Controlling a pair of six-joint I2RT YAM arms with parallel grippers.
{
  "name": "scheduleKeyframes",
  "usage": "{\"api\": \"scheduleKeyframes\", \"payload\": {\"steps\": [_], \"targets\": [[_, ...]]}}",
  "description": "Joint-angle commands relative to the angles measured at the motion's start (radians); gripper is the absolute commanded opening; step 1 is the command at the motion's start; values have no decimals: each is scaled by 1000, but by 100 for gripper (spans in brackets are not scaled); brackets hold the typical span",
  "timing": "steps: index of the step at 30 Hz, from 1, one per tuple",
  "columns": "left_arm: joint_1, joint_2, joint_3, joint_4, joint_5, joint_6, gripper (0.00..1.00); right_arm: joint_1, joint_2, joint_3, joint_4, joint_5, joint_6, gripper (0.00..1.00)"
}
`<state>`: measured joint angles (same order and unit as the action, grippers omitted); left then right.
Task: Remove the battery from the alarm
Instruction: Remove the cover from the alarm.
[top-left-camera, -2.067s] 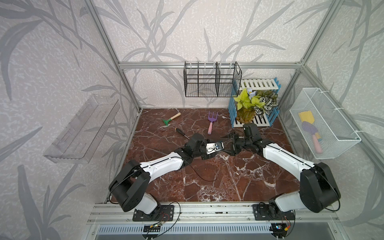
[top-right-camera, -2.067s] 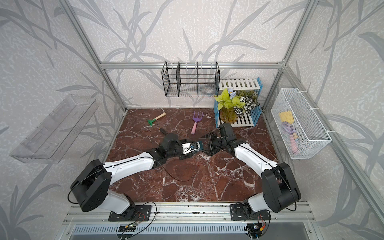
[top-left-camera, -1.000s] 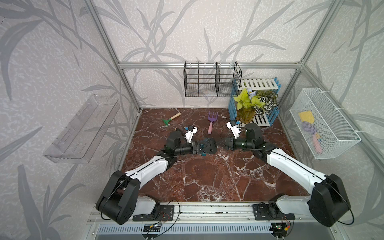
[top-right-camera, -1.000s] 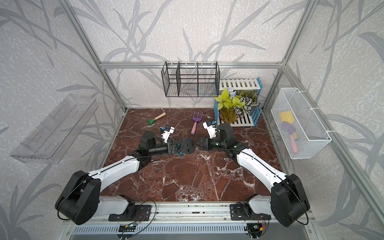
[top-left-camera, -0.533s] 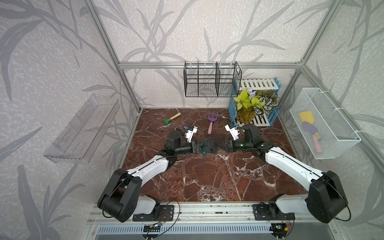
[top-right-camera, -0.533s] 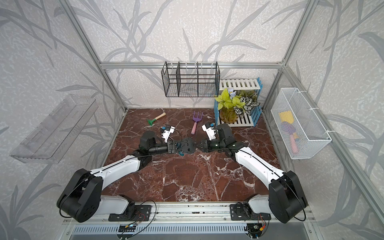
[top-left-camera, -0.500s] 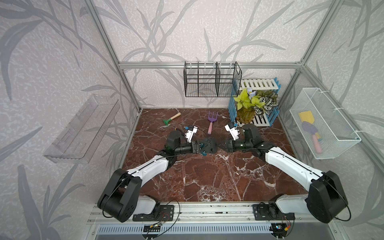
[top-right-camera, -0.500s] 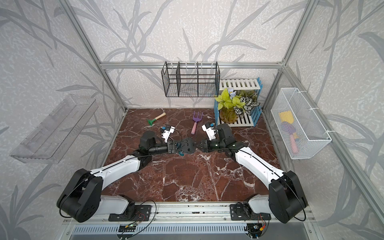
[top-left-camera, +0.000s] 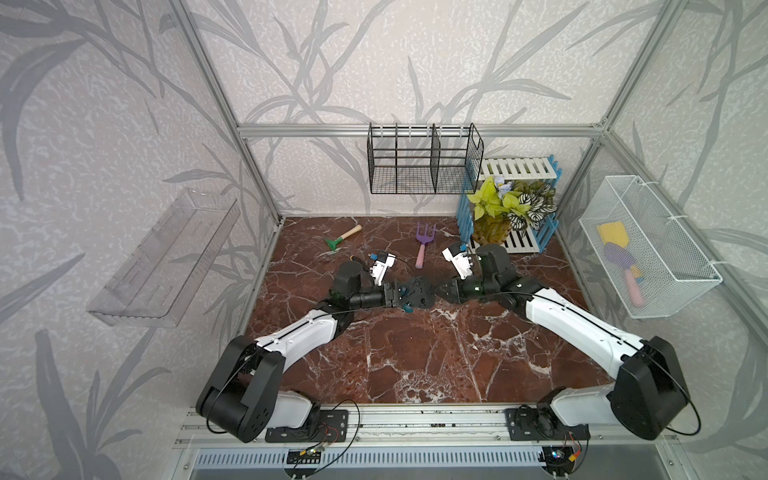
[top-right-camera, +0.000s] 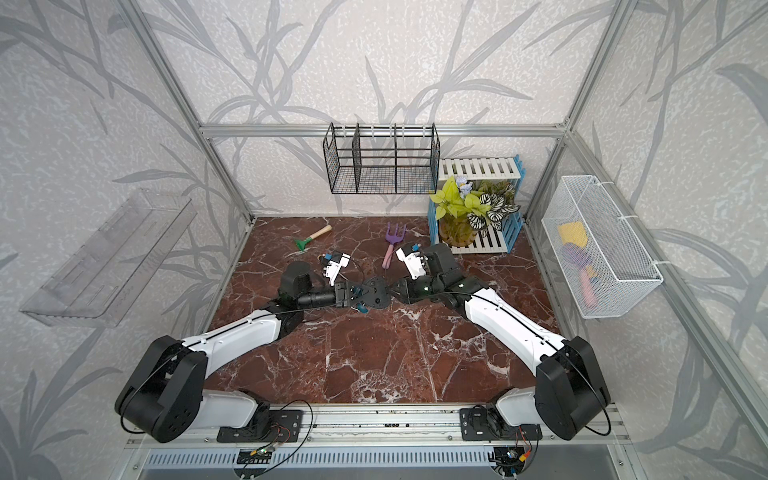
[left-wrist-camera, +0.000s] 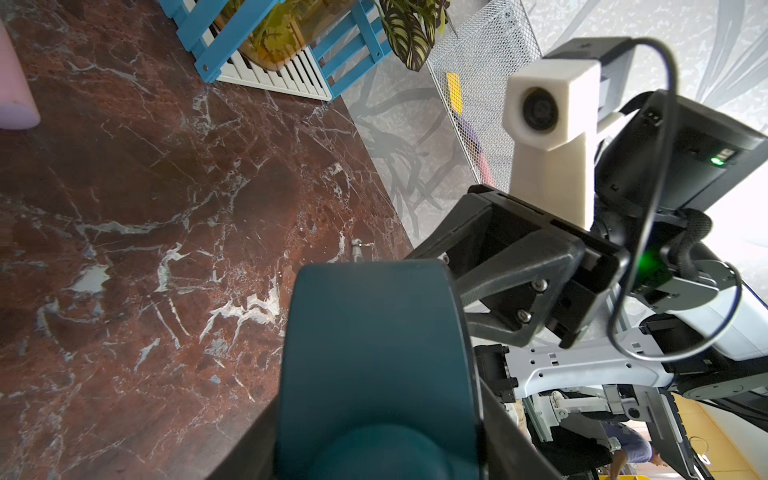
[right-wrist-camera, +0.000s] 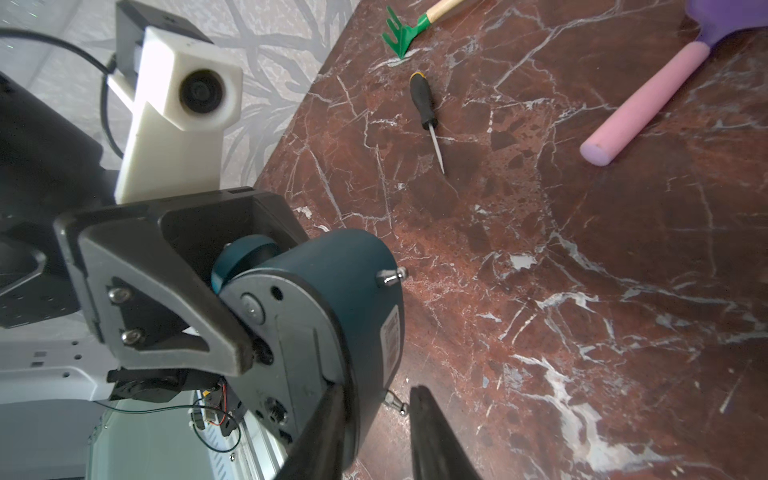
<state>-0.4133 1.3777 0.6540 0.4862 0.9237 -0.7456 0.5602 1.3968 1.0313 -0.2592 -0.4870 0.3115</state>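
My left gripper (top-left-camera: 401, 291): fingers clamped on the alarm (left-wrist-camera: 374, 353), holding it off the table (top-left-camera: 415, 361) at the centre of the frame in both top views. In the right wrist view one grey left finger (right-wrist-camera: 166, 291) lies across the alarm's grey back plate (right-wrist-camera: 291, 345). That plate is turned toward my right arm.

My right gripper (right-wrist-camera: 378, 392): fingers part open, with a narrow gap between them. One right finger (right-wrist-camera: 324, 436) overlaps the edge of the back plate; the other stands just beside the rim. I cannot tell whether either one presses on the alarm. Nothing is clamped between them.

The battery: I cannot make it out in any view; my fingers cover part of the back plate.

Against the earlier frames: two seconds ago the alarm's white face showed from above, between the two grippers. One second ago the alarm was already raised in my left fingers, its face no longer showing, with a clear gap to my right gripper. That gap has now closed in the top views, and my right fingertips meet the alarm. My left arm and its grip look unchanged over the last second.
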Motion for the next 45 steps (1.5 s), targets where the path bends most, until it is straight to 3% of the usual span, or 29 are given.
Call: {"api": "scheduleKeyframes", "payload": {"steps": [1,5,9,14,19,25,31,35,38,41,45], "targets": [[-11,-10,64,96,69,-21,17,40,54,54,-152,174,-60,27],[-12,-17,80,99,59,-26,17,77,106,116,-251,271,-60,26],[-12,-12,85,136,64,-56,16,97,144,131,-232,212,-33,27],[-11,0,83,173,79,-75,16,93,185,112,-68,-52,18,31],[-7,-5,63,167,84,-68,16,23,170,20,162,-307,114,32],[-2,2,53,170,93,-66,16,-42,167,-41,300,-475,178,32],[8,7,62,88,58,-20,16,-82,150,-38,219,-403,155,32],[19,16,76,-54,-26,59,16,-122,118,-115,440,-485,294,33],[17,56,102,-157,-92,115,15,-123,109,-129,475,-526,303,36],[0,89,148,-319,-228,214,13,-145,63,-150,401,-457,261,40],[-47,98,203,-496,-404,350,13,-222,-49,-220,268,-252,209,42]]}}
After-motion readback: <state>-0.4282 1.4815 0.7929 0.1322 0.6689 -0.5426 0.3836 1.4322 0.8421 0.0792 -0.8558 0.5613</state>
